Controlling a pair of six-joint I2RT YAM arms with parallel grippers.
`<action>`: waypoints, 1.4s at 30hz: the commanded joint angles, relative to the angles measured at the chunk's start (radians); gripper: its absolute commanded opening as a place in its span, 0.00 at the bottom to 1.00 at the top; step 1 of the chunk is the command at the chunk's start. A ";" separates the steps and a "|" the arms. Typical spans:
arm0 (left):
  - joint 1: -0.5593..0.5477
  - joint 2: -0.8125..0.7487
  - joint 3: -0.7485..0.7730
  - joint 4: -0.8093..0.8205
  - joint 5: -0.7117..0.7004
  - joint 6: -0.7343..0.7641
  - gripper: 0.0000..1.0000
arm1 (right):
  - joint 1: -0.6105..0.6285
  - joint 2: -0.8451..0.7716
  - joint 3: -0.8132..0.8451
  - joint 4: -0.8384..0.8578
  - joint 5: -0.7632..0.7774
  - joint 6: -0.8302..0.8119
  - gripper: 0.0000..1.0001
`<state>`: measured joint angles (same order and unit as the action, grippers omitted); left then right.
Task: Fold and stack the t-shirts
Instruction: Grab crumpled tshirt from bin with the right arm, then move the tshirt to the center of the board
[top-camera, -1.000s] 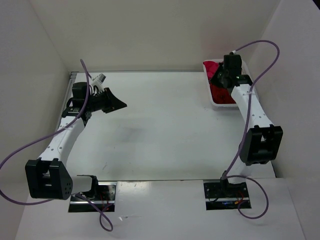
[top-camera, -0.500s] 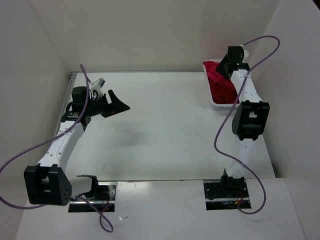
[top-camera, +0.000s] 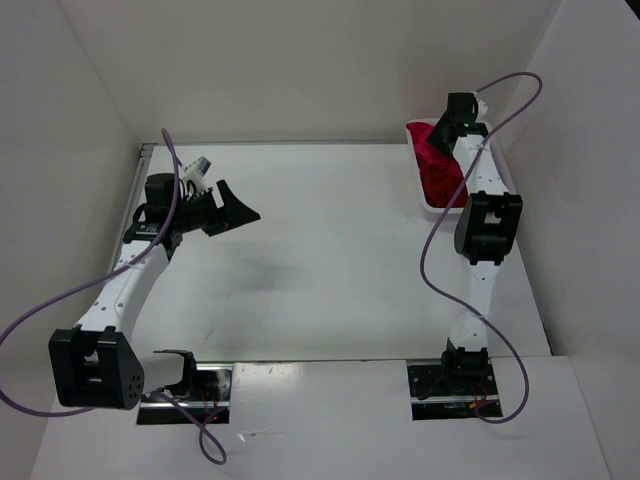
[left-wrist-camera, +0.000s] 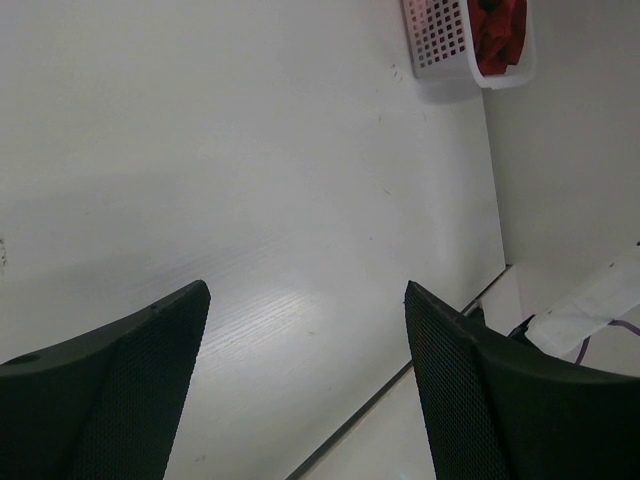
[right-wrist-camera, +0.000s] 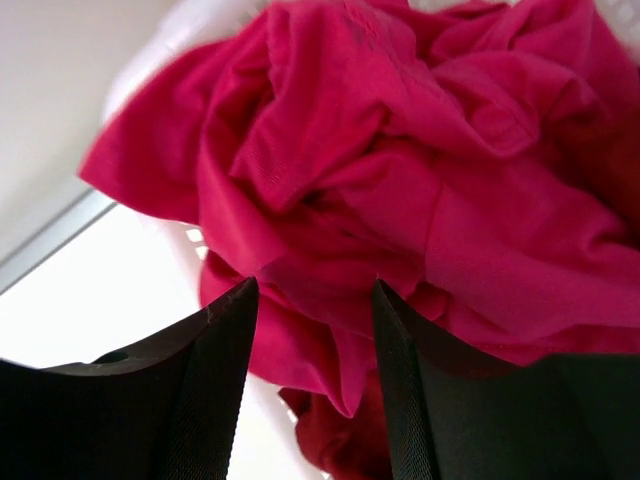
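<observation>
We see left gripper (left-wrist-camera: 305, 290) spread wide above table (left-wrist-camera: 200, 150). Right gripper (right-wrist-camera: 312, 285) also spread, just over crumpled magenta shirt (right-wrist-camera: 400, 150) in white basket (left-wrist-camera: 435, 40), dark red shirt (right-wrist-camera: 335, 445) beneath.

1. Basket (top-camera: 446, 208) sits on the table (top-camera: 320, 270), in the far right corner beside the right wall.
2. t-shirts (right-wrist-camera: 400, 180) lie heaped in the basket, piled above its rim.
3. Right gripper (top-camera: 452, 128) hangs over the basket's far end, just above the heap, fingers either side of a fold.
4. Left gripper (left-wrist-camera: 305, 300) hangs over the table's far left, well apart from the basket.
5. Nothing lies between the left fingers.
</observation>
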<state>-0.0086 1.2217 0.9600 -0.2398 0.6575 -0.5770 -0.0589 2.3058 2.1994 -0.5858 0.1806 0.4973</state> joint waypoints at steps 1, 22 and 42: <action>0.004 0.012 0.000 0.025 -0.002 0.020 0.86 | -0.004 0.021 0.051 -0.019 -0.003 -0.017 0.55; 0.004 0.076 0.108 0.086 -0.012 -0.072 0.86 | 0.005 -0.325 0.134 -0.012 -0.221 0.000 0.00; 0.163 0.041 0.114 0.114 -0.116 -0.260 0.86 | 0.191 -0.744 0.135 0.342 -0.845 0.390 0.00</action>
<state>0.1120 1.3102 1.1000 -0.1600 0.5407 -0.7998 0.1291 1.5425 2.4966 -0.3145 -0.5987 0.8314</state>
